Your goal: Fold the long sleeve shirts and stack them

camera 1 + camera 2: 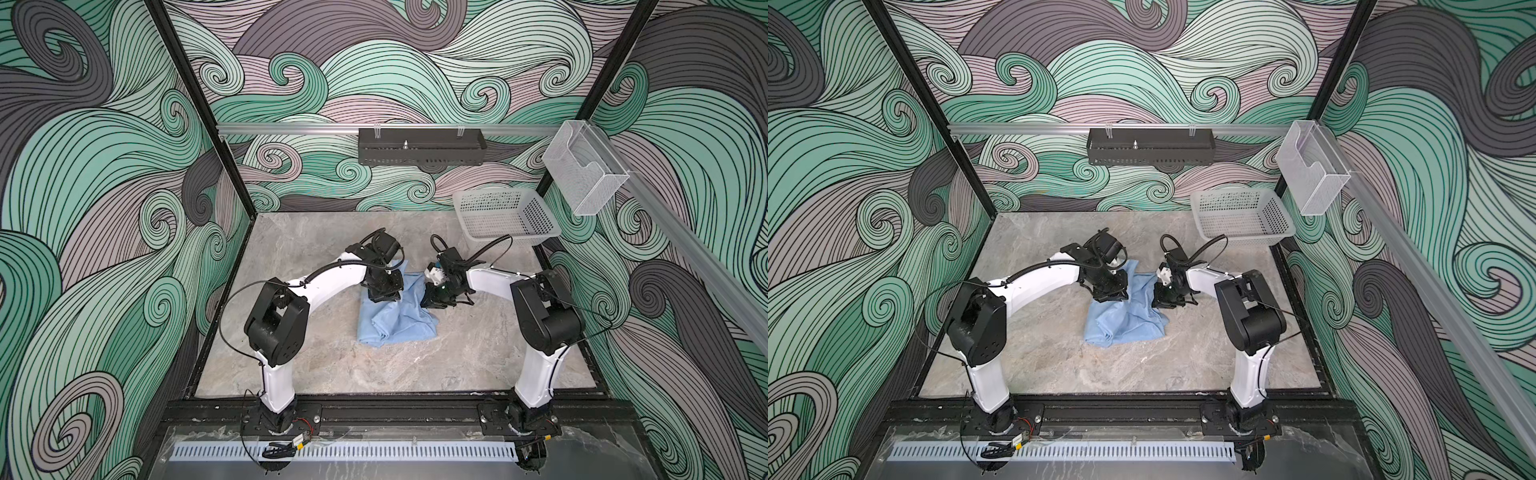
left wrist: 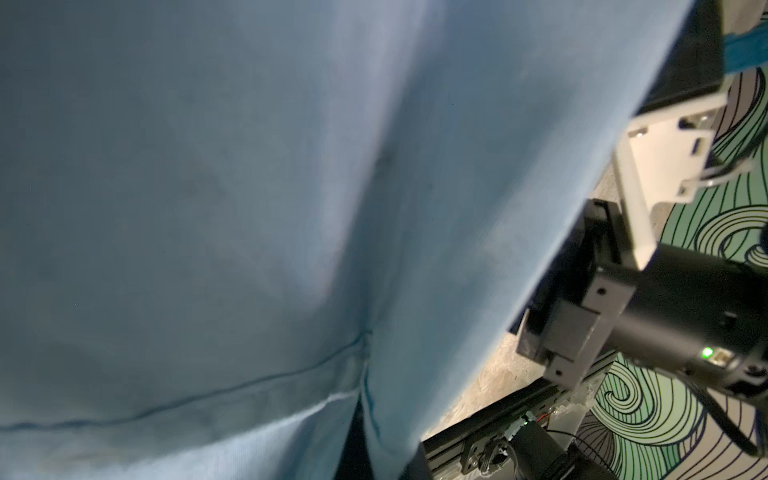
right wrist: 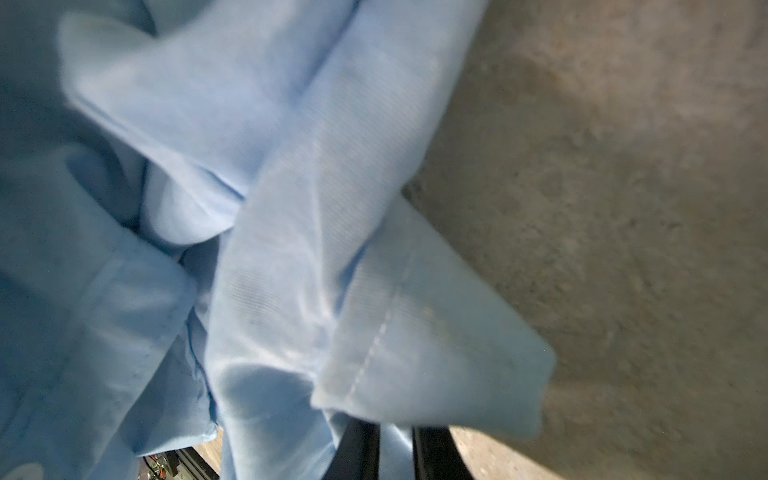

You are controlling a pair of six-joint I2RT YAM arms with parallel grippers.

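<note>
The light blue long sleeve shirt (image 1: 395,324) (image 1: 1125,324) lies crumpled in the middle of the grey stone table (image 1: 457,357), and its far part is raised between my two grippers. My left gripper (image 1: 384,293) (image 1: 1111,293) is at the shirt's far left part. In the left wrist view the shirt (image 2: 249,208) fills most of the picture and gathers toward the hidden, shut jaws. My right gripper (image 1: 432,299) (image 1: 1163,300) (image 3: 395,446) is at the shirt's far right edge. Its two dark fingers (image 3: 359,453) stand close together with a fold of the shirt (image 3: 291,249) between them. A stitched hem lies over them.
A pale perforated basket (image 1: 536,216) (image 1: 1277,216) stands at the table's far right corner, just behind the right arm. On the back rail hangs a black tray (image 1: 419,151), and a clear holder (image 1: 582,170) hangs on the right rail. The right arm's wrist (image 2: 665,316) is close beside the left gripper.
</note>
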